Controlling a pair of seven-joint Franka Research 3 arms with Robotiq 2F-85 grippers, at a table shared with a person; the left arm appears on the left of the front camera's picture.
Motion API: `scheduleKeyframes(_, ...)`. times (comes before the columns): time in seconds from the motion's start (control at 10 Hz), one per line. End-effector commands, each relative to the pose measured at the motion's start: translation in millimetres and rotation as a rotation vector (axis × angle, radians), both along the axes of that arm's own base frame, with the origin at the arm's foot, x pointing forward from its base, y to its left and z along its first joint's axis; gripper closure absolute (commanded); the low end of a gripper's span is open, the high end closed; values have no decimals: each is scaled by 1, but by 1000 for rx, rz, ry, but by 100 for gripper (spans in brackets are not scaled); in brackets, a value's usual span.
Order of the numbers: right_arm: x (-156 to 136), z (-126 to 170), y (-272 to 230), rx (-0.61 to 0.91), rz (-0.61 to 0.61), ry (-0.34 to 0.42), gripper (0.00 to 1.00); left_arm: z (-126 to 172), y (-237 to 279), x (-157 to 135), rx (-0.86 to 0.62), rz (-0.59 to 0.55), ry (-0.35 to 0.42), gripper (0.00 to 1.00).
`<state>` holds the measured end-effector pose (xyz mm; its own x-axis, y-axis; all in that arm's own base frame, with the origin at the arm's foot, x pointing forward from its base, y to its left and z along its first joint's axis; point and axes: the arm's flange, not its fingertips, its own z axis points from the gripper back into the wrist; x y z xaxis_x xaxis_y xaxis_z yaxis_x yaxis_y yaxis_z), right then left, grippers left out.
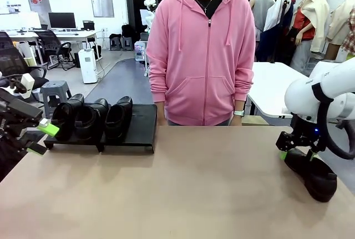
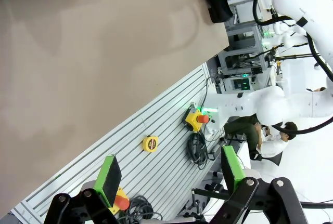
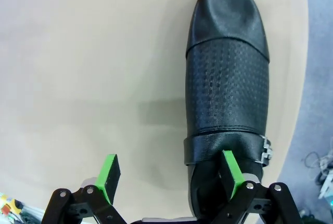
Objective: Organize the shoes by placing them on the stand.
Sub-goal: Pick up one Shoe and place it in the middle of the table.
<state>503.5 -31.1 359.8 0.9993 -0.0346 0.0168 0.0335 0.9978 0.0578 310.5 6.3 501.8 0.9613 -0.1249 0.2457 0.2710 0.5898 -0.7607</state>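
**Right end effector poised at the heel of the last loose shoe**

The right end effector [image 3: 169,177] stands with its jaws spread wide, holding nothing. One green pad [image 3: 230,168] sits at the heel opening of a glossy black leather loafer with a perforated vamp, a strap and a small metal buckle [image 3: 227,78]; the other pad hangs over bare surface beside it. In the front view this loafer [image 1: 312,175] lies on the tan surface [image 1: 183,189] near its right edge, just under the right end effector [image 1: 298,154].

The left end effector [image 1: 42,137] is likewise wide open and empty, hovering just beside the left end of the low matte-black sloped stand [image 1: 138,131]. Three matching loafers [image 1: 91,118] already rest side by side on the stand, leaving room at its right part. A person in a pink hoodie [image 1: 202,56] stands behind the far edge.

The shoe looks fairly heavy at its thick sole, and the polished leather is probably slippery. The upper would likely give under pressure, so the stiffer heel collar, one finger inside the opening and one outside, seems the surest hold.
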Motion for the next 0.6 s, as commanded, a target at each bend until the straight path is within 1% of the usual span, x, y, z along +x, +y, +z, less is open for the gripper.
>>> scheduleKeyframes(0.0, 5, -2, -5, 6, -32, 36, 0, 1, 0, 1, -26, -12, -21, 0)
scheduleKeyframes(0.1, 5, -4, -3, 3, -48, 64, 0, 1, 0, 1, -26, -12, -21, 0)
scheduleKeyframes(0.2, 4, -6, -5, -31, -75, 123, 0, 1, 0, 1, -26, -12, -21, 0)
scheduleKeyframes(0.5, -1, -4, -5, -26, -57, 140, 0, 1, 0, 1, -26, -12, -21, 0)
